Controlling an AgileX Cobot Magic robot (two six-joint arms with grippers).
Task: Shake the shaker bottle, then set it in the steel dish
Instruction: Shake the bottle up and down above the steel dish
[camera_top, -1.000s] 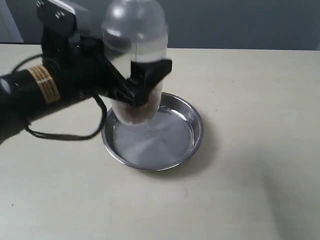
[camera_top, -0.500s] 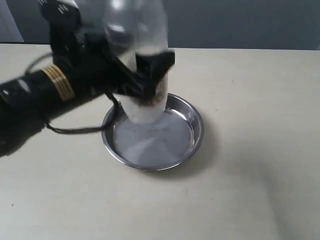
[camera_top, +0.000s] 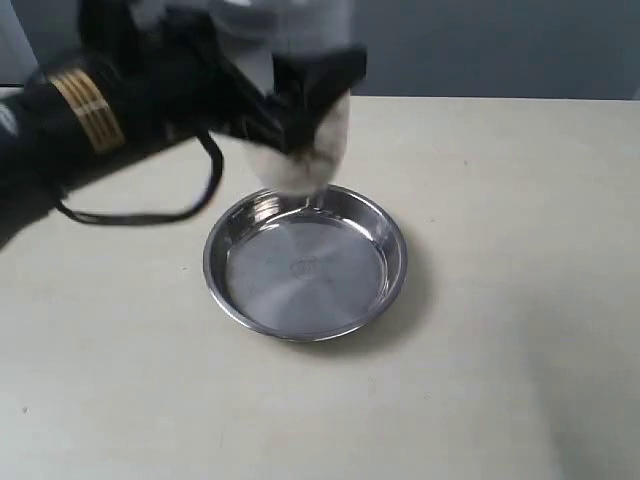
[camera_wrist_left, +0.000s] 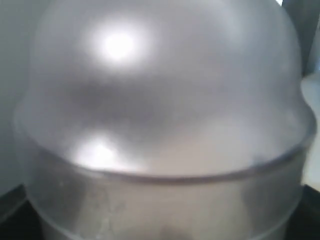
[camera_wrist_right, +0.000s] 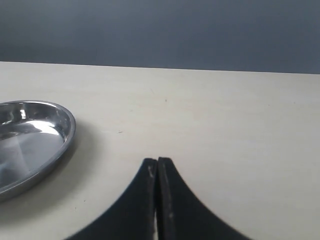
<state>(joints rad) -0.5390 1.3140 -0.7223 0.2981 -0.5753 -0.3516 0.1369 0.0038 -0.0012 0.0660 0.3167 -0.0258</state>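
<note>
Left end effector (camera_top: 297, 100) grips the blurred shaker bottle (camera_top: 293, 168), top cropped.

The frosted bottle (camera_top: 292, 172) hangs upright and blurred over the dish's 12 o'clock rim. The shiny round dish (camera_top: 305, 275) lies flat.

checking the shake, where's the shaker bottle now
Exterior view, upper left: the shaker bottle hangs in the left gripper, above the far rim of the steel dish.

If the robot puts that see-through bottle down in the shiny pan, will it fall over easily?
Probably a bit tippy: the shaker bottle looks tall and narrow beside the wide steel dish. It is likely light, since only a few brown bits show inside. The dish's flat bottom should help it stand.
</note>
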